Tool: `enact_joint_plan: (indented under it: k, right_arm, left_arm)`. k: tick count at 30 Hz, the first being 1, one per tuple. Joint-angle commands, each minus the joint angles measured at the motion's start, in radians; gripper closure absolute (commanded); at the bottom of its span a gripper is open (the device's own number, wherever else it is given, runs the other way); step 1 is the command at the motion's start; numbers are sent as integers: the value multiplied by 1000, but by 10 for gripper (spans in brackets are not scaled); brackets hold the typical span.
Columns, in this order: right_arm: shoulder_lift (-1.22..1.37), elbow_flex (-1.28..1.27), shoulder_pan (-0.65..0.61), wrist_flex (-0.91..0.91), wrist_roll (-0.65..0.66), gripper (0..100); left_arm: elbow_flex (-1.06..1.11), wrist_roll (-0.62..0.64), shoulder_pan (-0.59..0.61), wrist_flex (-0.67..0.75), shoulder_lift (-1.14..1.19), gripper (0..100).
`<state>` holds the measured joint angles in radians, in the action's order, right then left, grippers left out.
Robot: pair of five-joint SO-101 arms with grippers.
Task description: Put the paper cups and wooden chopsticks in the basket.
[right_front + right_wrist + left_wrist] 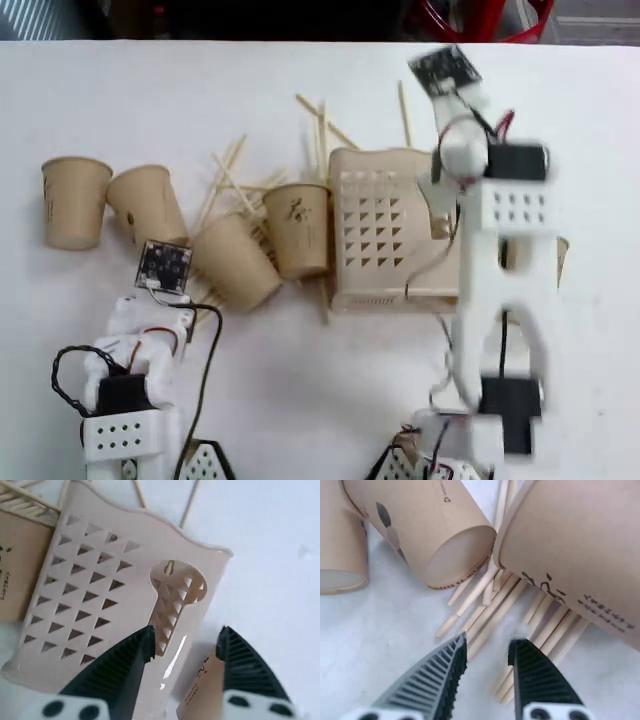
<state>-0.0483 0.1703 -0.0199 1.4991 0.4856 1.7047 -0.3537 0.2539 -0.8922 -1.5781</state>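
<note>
A white desk (300, 390) carries everything. The beige basket (380, 225) lies tipped on its side near the middle, its wall of triangular holes facing up, and the right arm (505, 250) stretches over its right edge. In the right wrist view the right gripper (185, 640) hangs released, jaws spread wide, above the basket's end wall with the keyhole-shaped cutout — one black jaw over the perforated wall, the other over a paper cup. That fifth cup (197, 695) lies just beside the basket, on the side away from the others, and falls in the gap between the spread jaws. Left of the basket four paper cups (235, 262) sit in a loose row. The nearest cup (300, 228) is right up against the basket's left side, the next lies just beside it, and two more are farther left, well apart from the basket. The left gripper (487, 652) is low over the desk by the second cup from the basket, also released, with a clear gap between its ribbed jaws. Directly beneath that gap lies a bundle of wooden chopsticks (490, 612), flat on the desk, running away from the gripper and under that cup's side. Other chopsticks (320, 120) lie scattered beyond the cups and the basket's far edge — most on the desk, outside the basket.
</note>
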Motion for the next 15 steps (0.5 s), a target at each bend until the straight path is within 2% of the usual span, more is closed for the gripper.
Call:
enact_joint_plan:
  k: [1,8,15]
  right_arm:
    - [193,241,2,70,-26,745]
    - [501,457,50,93,-25,746]
    - [621,582,105,165,-21,747]
  left_arm:
    - [-6,12,-12,18,4,849]
    - [-6,12,-12,18,4,849]
    - [-6,12,-12,18,4,849]
